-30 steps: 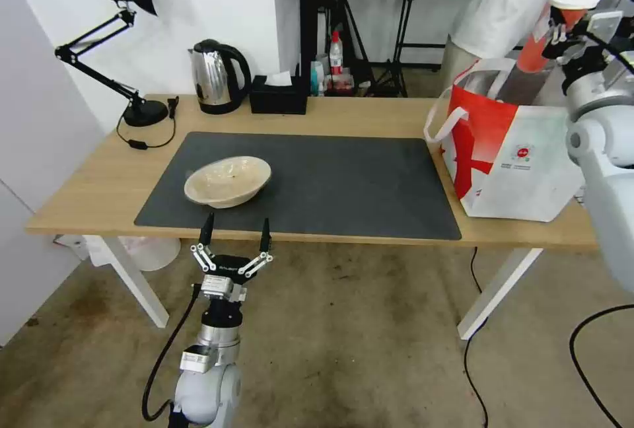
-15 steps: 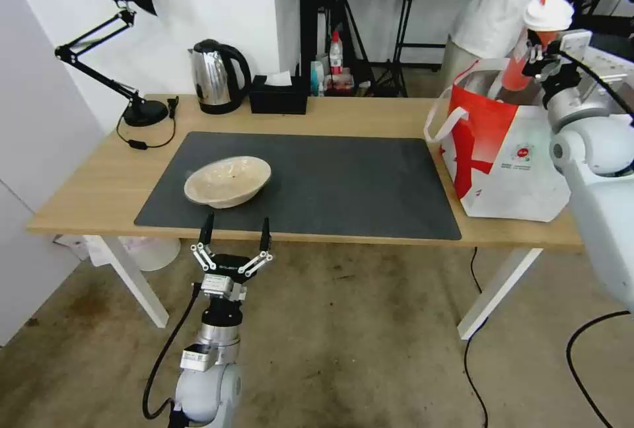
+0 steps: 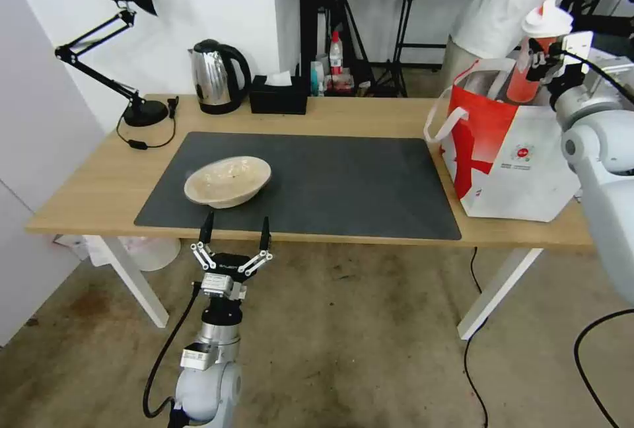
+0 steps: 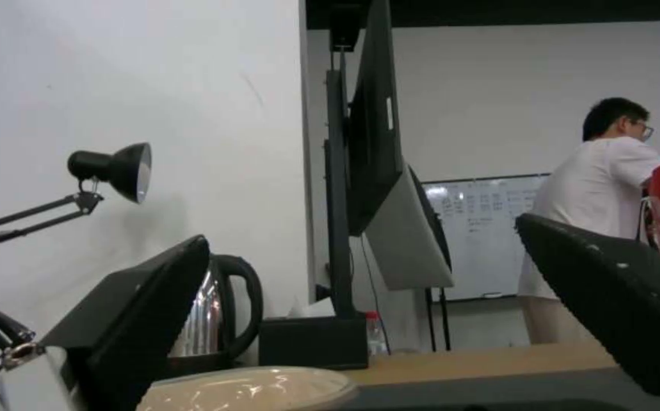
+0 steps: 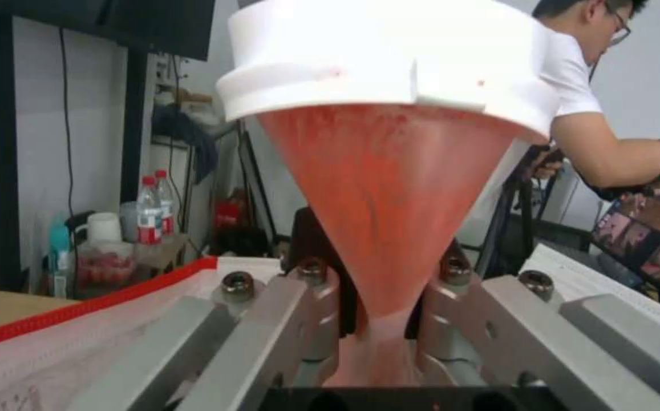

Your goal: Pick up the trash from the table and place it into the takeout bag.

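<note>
My right gripper (image 3: 540,65) is shut on the red drink cup (image 3: 535,58) with its white lid, holding it upright over the open mouth of the white and red takeout bag (image 3: 512,157) at the table's right end. In the right wrist view the cup (image 5: 391,188) is squeezed between the fingers (image 5: 284,319), just above the bag's red rim (image 5: 94,305). A shallow beige bowl (image 3: 228,181) lies on the dark grey mat (image 3: 343,183). Below the table's front edge, my left gripper (image 3: 235,233) stands open, facing the bowl (image 4: 246,389).
A steel kettle (image 3: 214,76), a black tissue box (image 3: 279,96) and a black desk lamp (image 3: 125,51) stand along the table's back edge (image 3: 370,107). A person stands behind the bag. Cables lie on the floor at right.
My right gripper has lowered the cup slightly over the bag's opening. The left arm and the bowl have not moved.
</note>
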`<state>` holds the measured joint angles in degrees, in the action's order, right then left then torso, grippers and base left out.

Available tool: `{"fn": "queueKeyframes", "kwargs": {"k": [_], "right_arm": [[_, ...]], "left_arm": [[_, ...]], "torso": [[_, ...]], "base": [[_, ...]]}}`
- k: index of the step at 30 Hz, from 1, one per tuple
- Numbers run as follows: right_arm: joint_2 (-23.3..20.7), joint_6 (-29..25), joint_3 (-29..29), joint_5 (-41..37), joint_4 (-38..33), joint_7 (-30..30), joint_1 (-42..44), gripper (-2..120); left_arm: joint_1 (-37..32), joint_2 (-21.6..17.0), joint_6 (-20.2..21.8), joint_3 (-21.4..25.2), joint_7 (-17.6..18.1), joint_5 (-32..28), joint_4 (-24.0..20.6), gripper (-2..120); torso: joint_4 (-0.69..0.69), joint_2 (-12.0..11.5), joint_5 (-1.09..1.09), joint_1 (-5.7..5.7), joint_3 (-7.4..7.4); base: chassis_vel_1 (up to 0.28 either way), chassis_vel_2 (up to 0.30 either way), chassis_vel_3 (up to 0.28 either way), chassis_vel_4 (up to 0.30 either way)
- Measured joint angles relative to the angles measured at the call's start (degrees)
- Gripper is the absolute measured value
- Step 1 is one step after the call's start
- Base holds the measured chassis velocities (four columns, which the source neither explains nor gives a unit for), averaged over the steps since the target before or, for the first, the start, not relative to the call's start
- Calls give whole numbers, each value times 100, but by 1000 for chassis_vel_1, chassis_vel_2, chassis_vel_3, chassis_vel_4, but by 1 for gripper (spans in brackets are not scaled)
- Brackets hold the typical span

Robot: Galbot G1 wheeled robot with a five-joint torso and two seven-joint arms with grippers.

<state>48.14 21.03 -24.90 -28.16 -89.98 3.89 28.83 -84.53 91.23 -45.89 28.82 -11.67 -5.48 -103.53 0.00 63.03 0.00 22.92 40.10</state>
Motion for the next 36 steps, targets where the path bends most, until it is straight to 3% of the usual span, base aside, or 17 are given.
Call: {"fn": "queueKeyframes", "kwargs": {"k": [16,33,36], "right_arm": [[-34,1962,-197,-221,-428,-36,-283,7],[-52,2067,-167,-242,-370,-15,-395,7],[-111,2063,-152,-205,-387,-98,-360,17]], "left_arm": [[-18,4,2,8,14,27,-5,100],[-30,4,2,33,23,27,-23,100],[-27,4,2,34,24,28,-23,100]], "torso": [[0,0,0,0,1],[0,0,0,0,1],[-1,0,0,0,1]], "base": [[0,0,0,0],[0,0,0,0],[0,0,0,0]]}}
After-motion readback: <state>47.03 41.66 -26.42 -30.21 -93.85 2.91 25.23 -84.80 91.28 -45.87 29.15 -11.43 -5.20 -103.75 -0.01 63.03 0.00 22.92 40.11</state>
